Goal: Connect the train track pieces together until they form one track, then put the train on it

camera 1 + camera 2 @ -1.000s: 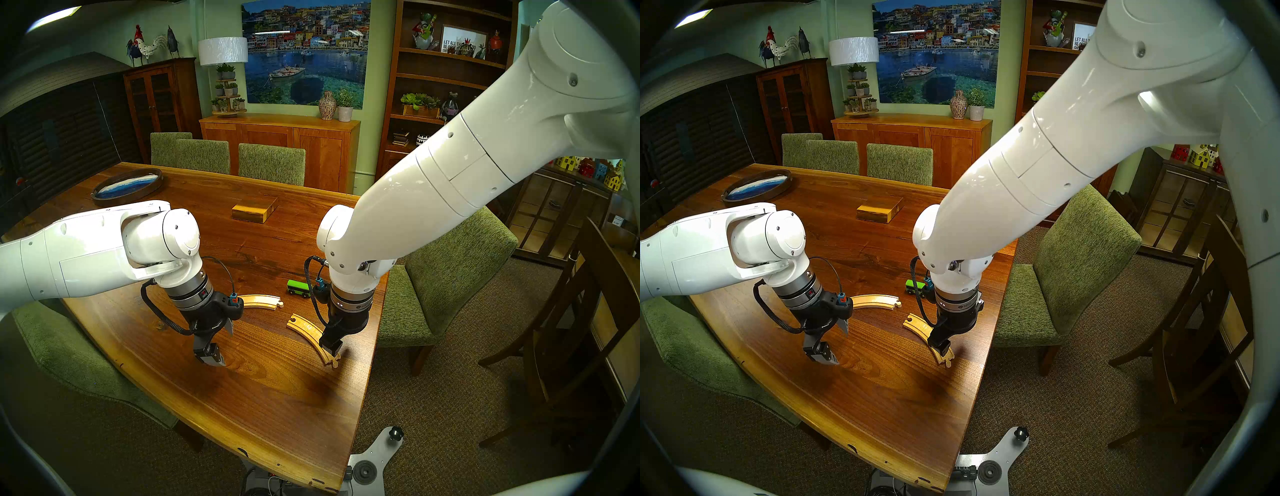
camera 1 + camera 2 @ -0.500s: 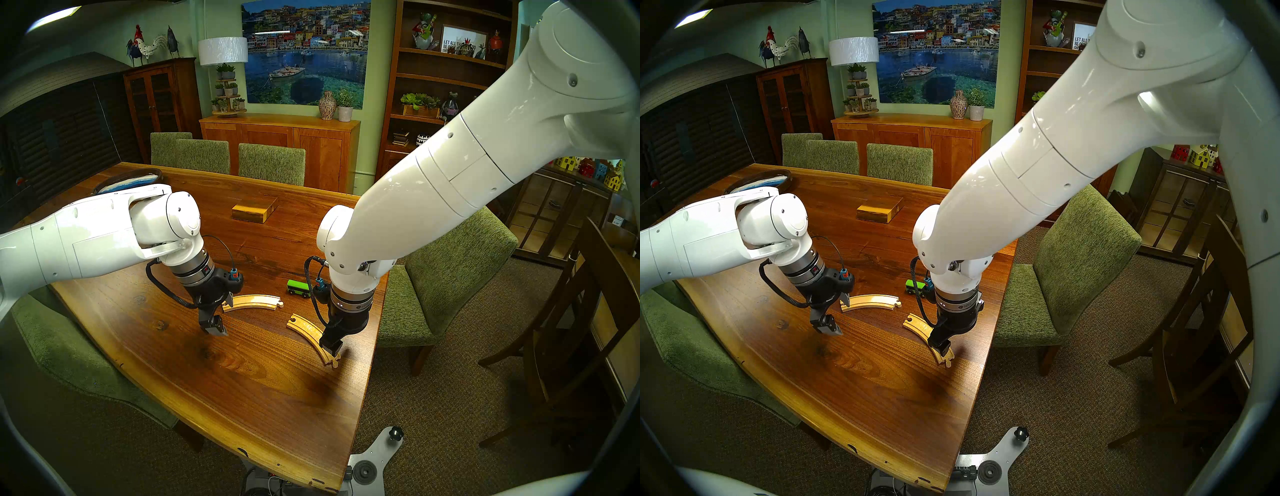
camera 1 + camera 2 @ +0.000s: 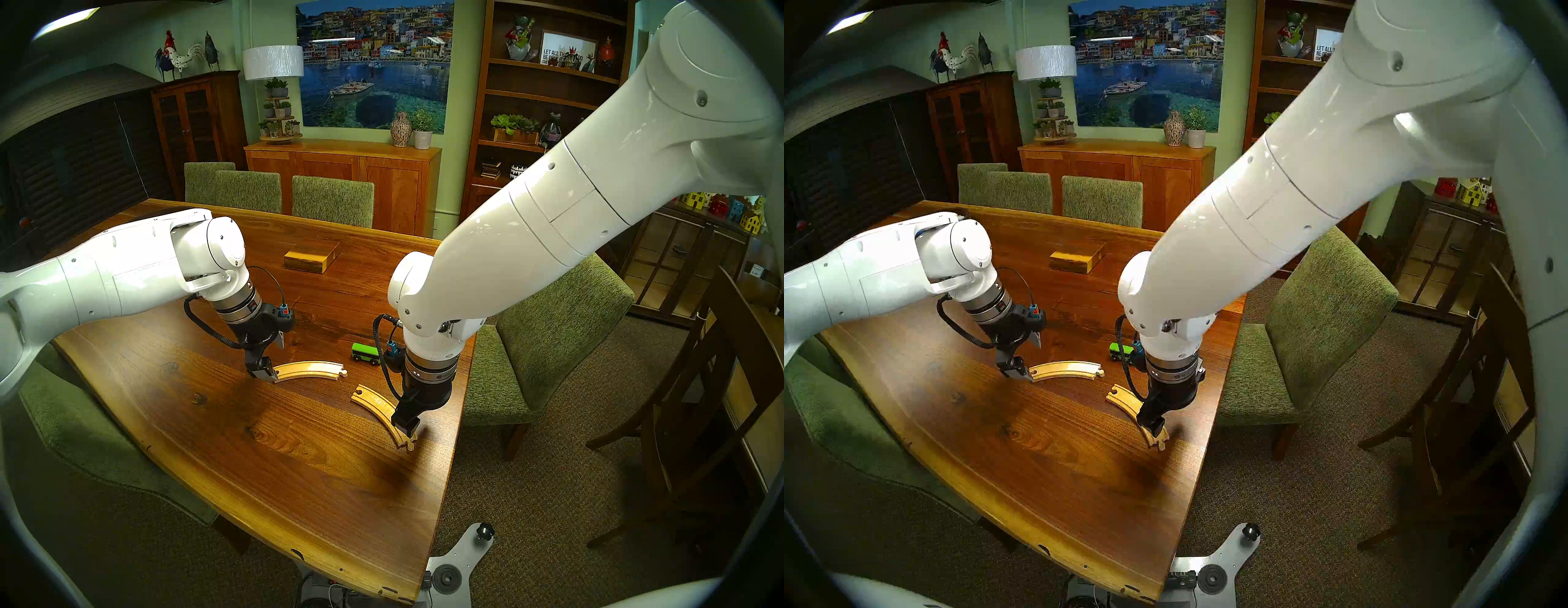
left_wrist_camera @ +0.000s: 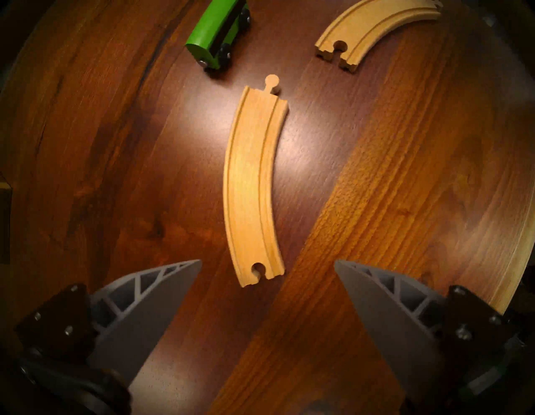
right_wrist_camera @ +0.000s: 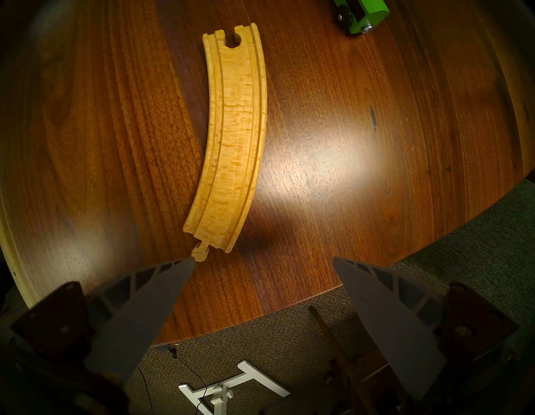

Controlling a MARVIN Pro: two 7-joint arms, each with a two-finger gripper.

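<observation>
Swinging in, left gripper (image 4: 267, 289) now at socket end of far track piece (image 4: 253, 185), jaws spread, nothing gripped; right gripper (image 5: 262, 278) unmoved, spread; pieces unjoined.

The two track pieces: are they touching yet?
Apart. The left wrist view shows dark table between the far piece's peg and the near piece's socket.

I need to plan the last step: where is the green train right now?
In the head view, the train stands on the table beside the right arm's wrist, just beyond both track pieces.
</observation>
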